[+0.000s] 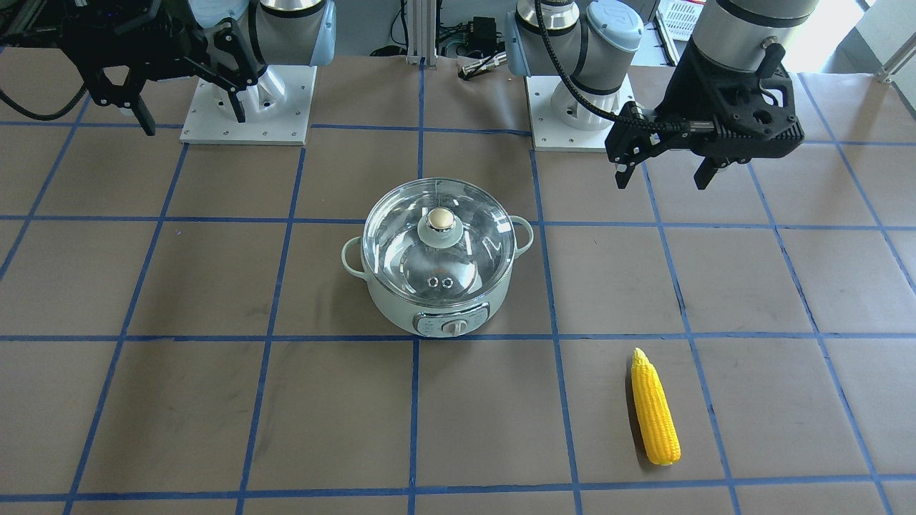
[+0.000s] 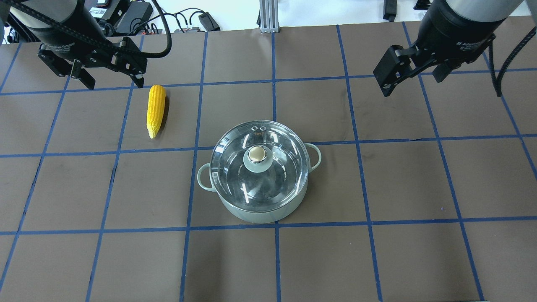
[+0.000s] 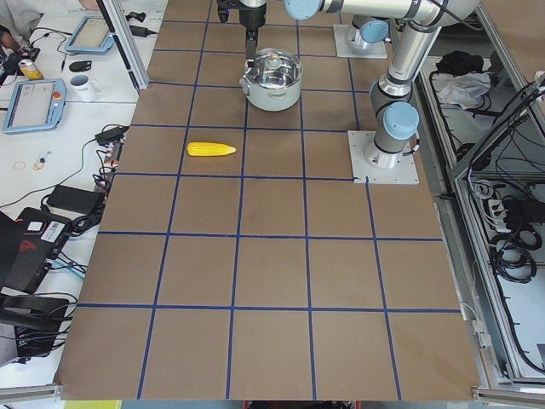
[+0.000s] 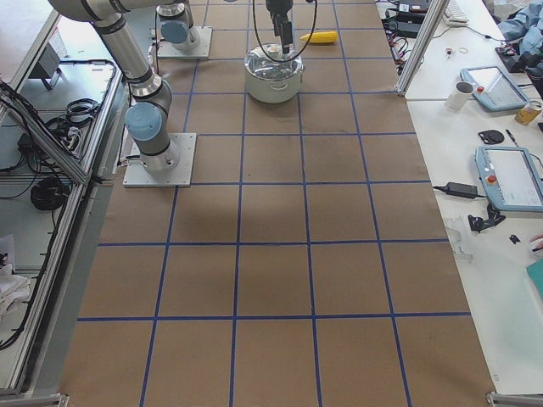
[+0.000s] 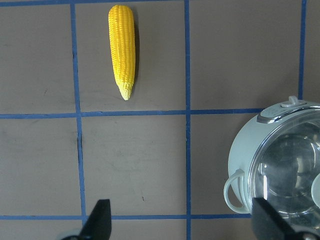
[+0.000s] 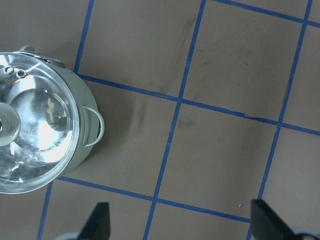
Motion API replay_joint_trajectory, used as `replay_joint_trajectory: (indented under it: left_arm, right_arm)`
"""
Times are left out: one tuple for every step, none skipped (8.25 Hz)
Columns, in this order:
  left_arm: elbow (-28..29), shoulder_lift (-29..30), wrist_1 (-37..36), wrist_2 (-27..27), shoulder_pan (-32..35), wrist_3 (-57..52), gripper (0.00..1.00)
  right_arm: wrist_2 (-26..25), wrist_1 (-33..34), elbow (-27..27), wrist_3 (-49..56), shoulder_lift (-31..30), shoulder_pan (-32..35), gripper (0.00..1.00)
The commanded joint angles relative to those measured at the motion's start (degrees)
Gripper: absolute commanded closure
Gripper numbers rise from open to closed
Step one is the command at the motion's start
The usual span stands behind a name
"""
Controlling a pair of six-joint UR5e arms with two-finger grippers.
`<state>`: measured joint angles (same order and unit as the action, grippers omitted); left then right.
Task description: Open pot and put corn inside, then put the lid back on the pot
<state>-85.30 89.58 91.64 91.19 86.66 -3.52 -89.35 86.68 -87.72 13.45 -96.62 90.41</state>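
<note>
My right gripper (image 1: 193, 118) and left gripper (image 1: 662, 177) both hang wide open and empty. The lid (image 2: 260, 182) sits on the pot (image 2: 256, 216), mid-table; corn (image 2: 155, 110) lies near my left gripper. I'd centre on the knob (image 2: 257, 154), then lift straight up

I log a table (image 2: 377, 260) under brown paper, squared off by blue tape lines (image 2: 273, 84). At its far edge in the overhead view stand an aluminium post (image 2: 265, 16) and black power bricks with cables (image 2: 134, 12). On the side bench on the left are a white mug (image 3: 83, 86), a teal-framed tablet (image 3: 32, 104) and loose black cables (image 3: 77, 204).
</note>
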Motion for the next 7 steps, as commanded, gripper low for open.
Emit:
replay_joint_trajectory:
  left_arm:
    - [-0.2,0.0,-0.2,0.0,0.0,-0.4,0.0]
    - [-0.1,0.8,-0.4,-0.1,-0.2,-1.3,0.0]
    - [-0.3,1.4,-1.5,-0.1,-0.4,-4.0,0.0]
    - [-0.6,2.4,-5.2,0.0,-1.1,-8.2,0.0]
    - [-0.6,4.9,-7.9,0.1,-1.4,-11.0,0.0]
    - [-0.6,7.5,-10.7,0.0,-3.3,-11.4,0.0]
    - [-0.7,10.1,-13.5,-0.2,-5.8,-11.7,0.0]
  right_arm:
    - [0.3,-0.4,-0.1,-0.3,-0.2,0.1,0.0]
    - [0.1,-0.3,-0.1,-0.8,-0.3,0.2,0.0]
    - [0.0,-0.3,-0.1,-1.6,-0.2,0.2,0.0]
    - [0.4,-0.3,-0.1,-4.1,-0.3,0.3,0.0]
    - [0.3,-0.3,0.0,-7.1,0.0,0.3,0.0]
    - [-0.1,-0.3,0.6,-10.9,0.3,0.5,0.0]
    - [0.4,-0.3,0.6,-16.0,1.0,1.4,0.0]
